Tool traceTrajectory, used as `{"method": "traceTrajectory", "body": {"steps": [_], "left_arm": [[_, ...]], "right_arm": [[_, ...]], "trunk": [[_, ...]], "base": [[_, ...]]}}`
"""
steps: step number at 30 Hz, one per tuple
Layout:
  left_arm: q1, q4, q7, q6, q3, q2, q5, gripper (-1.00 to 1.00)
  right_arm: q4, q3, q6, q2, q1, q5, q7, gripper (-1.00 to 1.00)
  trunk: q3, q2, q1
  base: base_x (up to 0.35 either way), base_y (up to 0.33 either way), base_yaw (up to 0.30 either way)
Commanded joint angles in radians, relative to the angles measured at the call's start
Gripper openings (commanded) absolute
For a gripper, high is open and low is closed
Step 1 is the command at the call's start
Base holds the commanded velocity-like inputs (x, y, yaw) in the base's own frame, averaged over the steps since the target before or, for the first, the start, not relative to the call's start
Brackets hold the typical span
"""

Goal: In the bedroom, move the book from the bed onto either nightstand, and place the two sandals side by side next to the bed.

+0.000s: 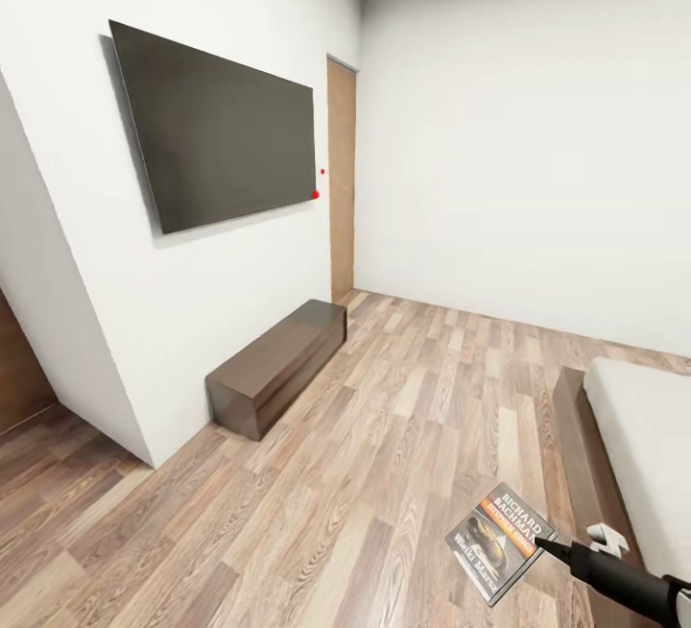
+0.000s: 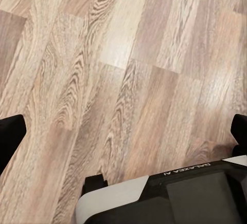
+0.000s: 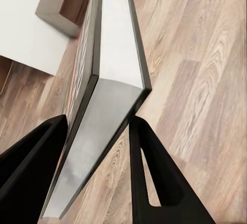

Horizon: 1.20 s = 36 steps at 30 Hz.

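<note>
Right end effector [image 1: 549,543]: clamped on the book [image 1: 503,542], fingers either side of its edge.
Left end effector: fingertips [image 2: 10,136] apart over bare floor, holding nothing.
Book: held above the floor, just beside the bed [image 1: 633,436].
Progress: book off the bed, not yet on a nightstand; sandals untouched, I judge.
Cut off: most of the bed.

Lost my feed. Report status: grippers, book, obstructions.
Right gripper shut on the book, held above the floor. Left gripper open, empty. Bed at right. TV bench against the wall, off to the side.
</note>
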Motion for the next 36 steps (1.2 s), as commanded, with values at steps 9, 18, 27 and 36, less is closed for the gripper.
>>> {"method": "traceTrajectory", "body": {"steps": [9,18,27,36], "left_arm": [[0.000,0.001,0.002,-0.005,-0.004,0.000,-0.007,1.00],[0.000,0.001,0.002,-0.005,-0.004,0.000,-0.007,1.00],[0.000,0.001,0.002,-0.005,-0.004,0.000,-0.007,1.00],[0.000,0.001,0.002,-0.005,-0.004,0.000,-0.007,1.00]], "right_arm": [[0.003,0.001,0.010,0.000,-0.002,-0.011,0.005,-1.00],[0.003,0.001,0.010,0.000,-0.001,-0.011,0.005,-1.00],[0.003,0.001,0.010,0.000,-0.002,-0.011,0.005,-1.00],[0.003,0.001,0.010,0.000,-0.002,-0.011,0.005,-1.00]], "trunk": [[-0.001,-0.002,0.001],[-0.001,-0.002,0.001],[-0.001,-0.002,0.001],[-0.001,-0.002,0.001]], "base": [[0.000,0.000,-0.269],[0.000,0.000,-0.269],[0.000,0.000,-0.270],[0.000,0.000,-0.269]]}}
